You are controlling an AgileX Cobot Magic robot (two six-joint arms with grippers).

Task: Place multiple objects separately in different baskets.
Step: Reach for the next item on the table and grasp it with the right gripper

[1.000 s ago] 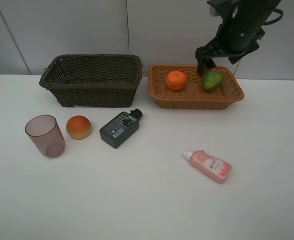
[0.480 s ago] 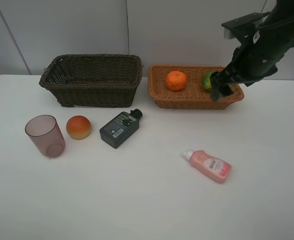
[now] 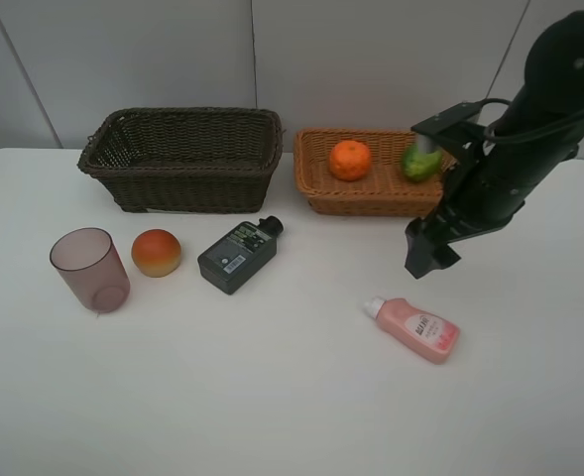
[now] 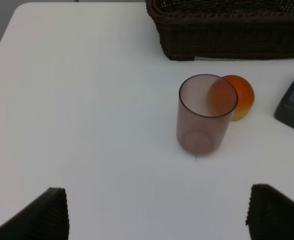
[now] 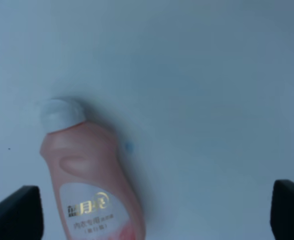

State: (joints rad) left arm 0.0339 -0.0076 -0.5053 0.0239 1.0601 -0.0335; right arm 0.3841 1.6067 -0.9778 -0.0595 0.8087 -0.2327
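Pink plastic bottle [image 3: 410, 329] with a white cap, lying on its side on the white worktop [image 3: 272, 397], well apart from both baskets. In the high view its long axis runs diagonally: the cap points to the far left, the base to the near right, with the label facing up. The right fingers [image 3: 419, 264] are spread wide and hold nothing, hanging near the cap end. The left fingers [image 4: 42, 216] are also spread and hold nothing, poised near the mauve cup [image 4: 206, 115]. The orange [image 3: 350, 159] and lime [image 3: 422, 161] lie in the tan basket [image 3: 391, 203]. No item shows in the dark basket [image 3: 182, 178].

Step judged in hand: the reach for the bottle. The wrist view shows the bottle's body closer to one finger than the other. The next move therefore calls for centring over it, spanning its short width across the long axis, then descending.
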